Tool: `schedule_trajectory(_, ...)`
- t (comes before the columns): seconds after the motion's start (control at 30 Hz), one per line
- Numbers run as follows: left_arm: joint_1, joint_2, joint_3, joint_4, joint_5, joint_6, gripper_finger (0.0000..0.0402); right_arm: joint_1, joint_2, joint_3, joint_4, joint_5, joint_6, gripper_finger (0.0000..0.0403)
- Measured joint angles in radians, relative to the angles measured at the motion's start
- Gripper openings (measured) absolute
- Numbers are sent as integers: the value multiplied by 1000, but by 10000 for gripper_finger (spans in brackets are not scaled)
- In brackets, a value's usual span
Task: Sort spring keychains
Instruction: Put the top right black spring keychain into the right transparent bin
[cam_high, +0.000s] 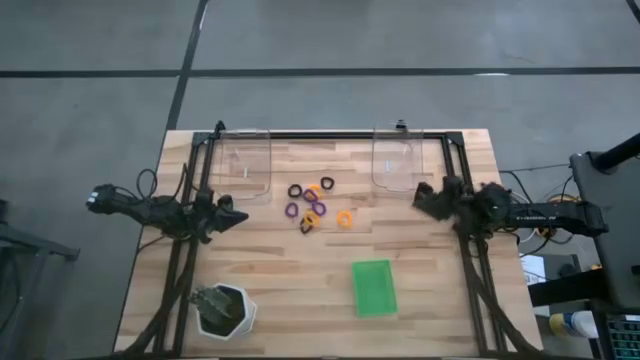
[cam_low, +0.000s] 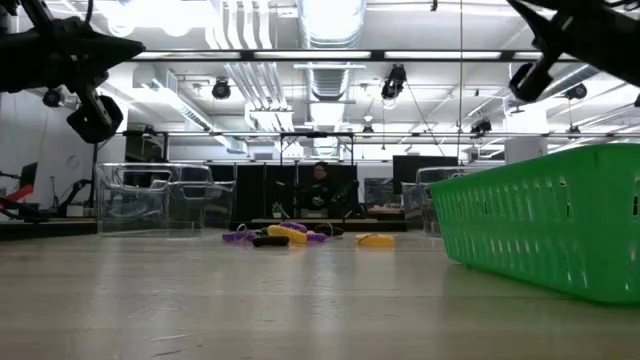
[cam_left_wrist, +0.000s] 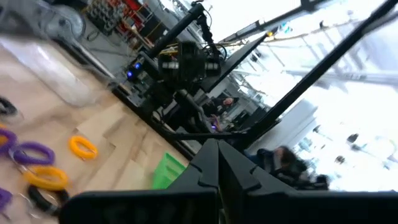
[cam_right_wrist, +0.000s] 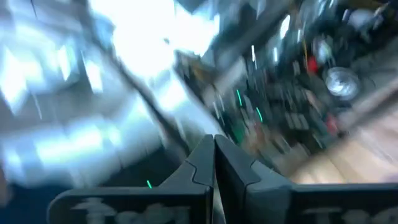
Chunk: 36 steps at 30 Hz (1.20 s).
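From above, I saw the wooden table (cam_high: 300, 270), then the green tray (cam_high: 374, 288) lower right. Left gripper (cam_high: 236, 215) and right gripper (cam_high: 421, 198) hung closed, empty. Spring keychains (cam_high: 315, 205) clustered at centre; I judged them light, springy, best pinched across one coil.

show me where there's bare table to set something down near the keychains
Bare wood lies between the spring keychains and the green tray, and between the keychains and the potted plant. The middle, between the two clear bins, is crowded with the loops. The left gripper and right gripper flank it.
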Motion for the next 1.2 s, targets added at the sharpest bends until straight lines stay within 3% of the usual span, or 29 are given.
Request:
schedule_trajectory(0.2,0,0,0,1,0,-130,0,0,-2,0,227,346,-41,8)
schedule_trajectory(0.4,0,0,0,1,0,-139,0,1,6,30,228,375,-38,8)
schedule_trajectory(0.5,0,0,0,12,0,-140,0,5,38,134,21,360,-30,8)
schedule_trajectory(0.6,0,0,0,29,0,-140,0,6,114,305,-321,292,-20,8)
schedule_trajectory(0.8,0,0,0,65,-11,-148,0,6,362,681,-894,241,11,8)
schedule_trajectory(0.93,0,0,0,69,-13,-170,0,-15,562,874,-1027,163,41,8)
schedule_trajectory(1.07,0,0,0,68,-13,-172,0,-19,767,1077,-1082,81,-104,9)
schedule_trajectory(1.2,0,0,0,68,-13,-198,0,-17,980,1306,-1299,45,-286,29)
